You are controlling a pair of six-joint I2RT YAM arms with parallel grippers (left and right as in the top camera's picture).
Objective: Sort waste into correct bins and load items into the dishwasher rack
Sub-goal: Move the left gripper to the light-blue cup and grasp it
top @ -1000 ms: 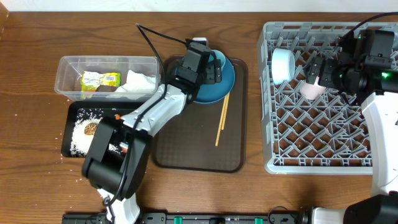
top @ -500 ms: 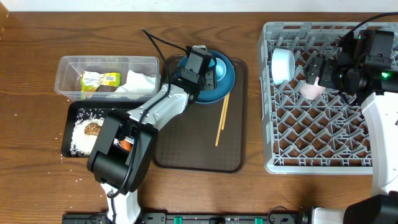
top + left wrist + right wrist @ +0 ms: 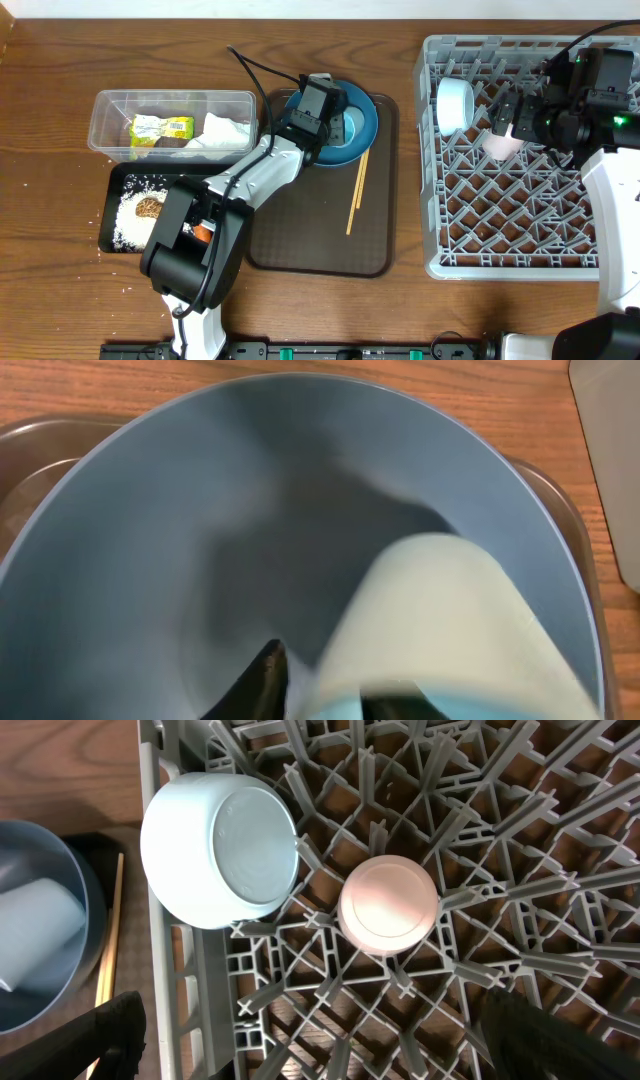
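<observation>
Since a second ago the left tool [image 3: 338, 122] reaches farther over the large round blue plate [image 3: 150, 560] and narrows at the small light blue cup [image 3: 440, 630] lying in it; we cannot tell a firm grip. Right tool [image 3: 340, 1045] unchanged, wide above the square grey plastic rack [image 3: 500, 268].

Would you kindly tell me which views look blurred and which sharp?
Left wrist view: light blue cup and blue plate are soft, shadow across the plate. Right wrist view: pale blue bowl and pink cup crisp. Overhead view: sharp, evenly lit.
</observation>
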